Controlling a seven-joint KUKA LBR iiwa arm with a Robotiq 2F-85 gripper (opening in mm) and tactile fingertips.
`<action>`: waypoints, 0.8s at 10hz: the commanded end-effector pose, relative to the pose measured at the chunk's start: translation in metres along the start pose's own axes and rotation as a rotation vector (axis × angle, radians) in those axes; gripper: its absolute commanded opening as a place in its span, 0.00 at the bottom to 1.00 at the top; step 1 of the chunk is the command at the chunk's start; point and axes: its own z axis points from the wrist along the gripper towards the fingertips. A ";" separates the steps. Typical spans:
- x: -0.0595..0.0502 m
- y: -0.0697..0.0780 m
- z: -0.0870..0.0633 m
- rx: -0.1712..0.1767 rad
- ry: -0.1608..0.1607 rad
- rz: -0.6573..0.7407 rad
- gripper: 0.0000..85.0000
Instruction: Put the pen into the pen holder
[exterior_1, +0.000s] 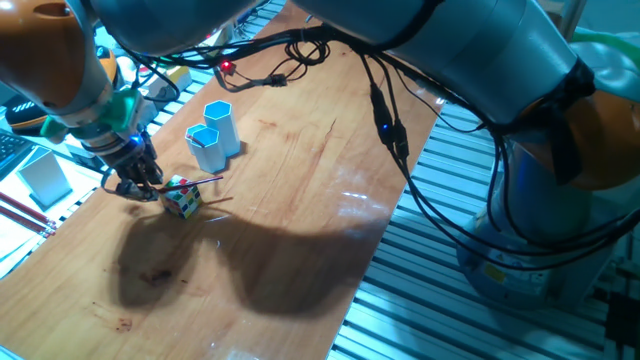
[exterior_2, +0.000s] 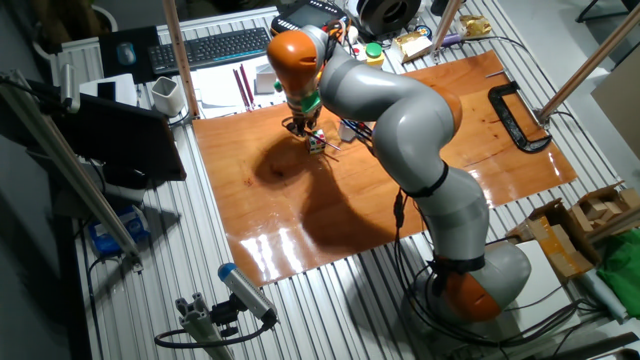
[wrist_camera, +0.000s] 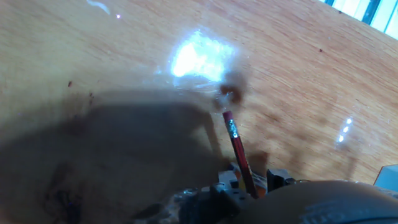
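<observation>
From the hand view, the pen (wrist_camera: 237, 149) ran out from under the claw (wrist_camera: 245, 186) over bare table (wrist_camera: 112, 56), red shaft with its tip hanging above the wood. It looked pinched near one end, but the claw was still closing on the pen, though you could not see the fingers themselves clearly in that view.

In one fixed view, your claw (exterior_1: 135, 178) sat low over the table (exterior_1: 300, 200), just beside a small multicoloured cube (exterior_1: 183, 198). The pen (exterior_1: 200, 181) showed only as a thin line passing over or against that cube — I could not tell whether they touched. That was your first risk: a lift with the shaft dragging on the cube could have twisted the pen in the grip or tipped it out.

Further back stood the pen holder (exterior_1: 221, 125) and the shorter cup (exterior_1: 206, 147), nearly touching. A thin stick held near its end would likely swing, so the free tip could have struck a rim and toppled the holder — or dropped into the wrong cup.

The other fixed view showed the claw (exterior_2: 304, 128) at the far edge of the table (exterior_2: 400, 200), the arm hiding the cups.
</observation>
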 end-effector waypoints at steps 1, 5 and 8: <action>0.000 0.001 0.001 0.000 0.000 0.000 0.40; -0.004 0.001 0.004 0.001 0.001 -0.016 0.36; -0.005 0.002 0.003 0.001 0.002 -0.016 0.29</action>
